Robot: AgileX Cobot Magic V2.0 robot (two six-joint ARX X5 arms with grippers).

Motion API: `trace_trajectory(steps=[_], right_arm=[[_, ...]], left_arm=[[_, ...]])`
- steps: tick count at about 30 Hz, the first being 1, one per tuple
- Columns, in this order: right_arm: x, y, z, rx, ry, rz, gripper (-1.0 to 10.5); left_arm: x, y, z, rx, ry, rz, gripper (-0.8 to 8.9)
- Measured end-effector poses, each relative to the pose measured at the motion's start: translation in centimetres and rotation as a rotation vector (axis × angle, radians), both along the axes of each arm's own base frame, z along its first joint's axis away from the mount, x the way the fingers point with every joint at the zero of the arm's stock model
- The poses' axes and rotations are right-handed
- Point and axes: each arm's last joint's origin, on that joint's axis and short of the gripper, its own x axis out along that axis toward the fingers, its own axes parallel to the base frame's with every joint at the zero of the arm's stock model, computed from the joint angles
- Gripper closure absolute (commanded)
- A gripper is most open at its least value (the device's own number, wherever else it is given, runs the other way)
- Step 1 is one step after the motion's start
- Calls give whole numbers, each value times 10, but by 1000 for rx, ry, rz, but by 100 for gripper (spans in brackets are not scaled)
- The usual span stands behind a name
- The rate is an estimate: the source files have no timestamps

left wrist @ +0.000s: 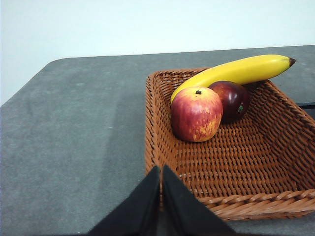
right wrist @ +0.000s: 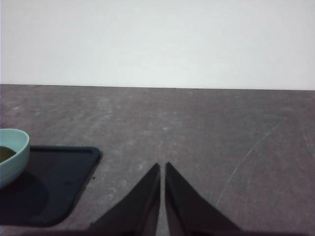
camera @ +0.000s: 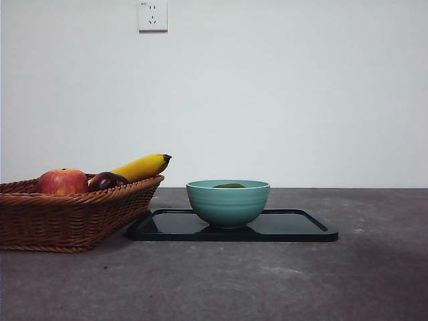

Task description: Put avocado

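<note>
The avocado lies inside the teal bowl; only its olive-green top shows over the rim. In the right wrist view a sliver of the avocado shows inside the bowl. The bowl stands on a black tray. My left gripper is shut and empty, hovering at the near rim of the wicker basket. My right gripper is shut and empty, above bare table to the right of the tray. Neither gripper appears in the front view.
The wicker basket at the left holds a red apple, a dark plum-like fruit and a banana. Its right end touches the tray's left end. A wall socket is on the back wall.
</note>
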Motion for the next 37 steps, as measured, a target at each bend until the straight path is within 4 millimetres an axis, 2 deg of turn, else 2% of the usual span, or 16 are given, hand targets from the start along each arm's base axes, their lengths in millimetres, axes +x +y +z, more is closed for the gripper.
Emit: trace_trajectory(steps=[8,14,37], right_arm=[[0,0,-8,3,20,0,937],[-1,0,-18,5,129,-15,937],[-1,-1,-18,5,129,-25,937]], left_arm=[[0,0,0,0,0,0,806],[0,0,0,0,0,0,806],[0,0,0,0,0,0,806]])
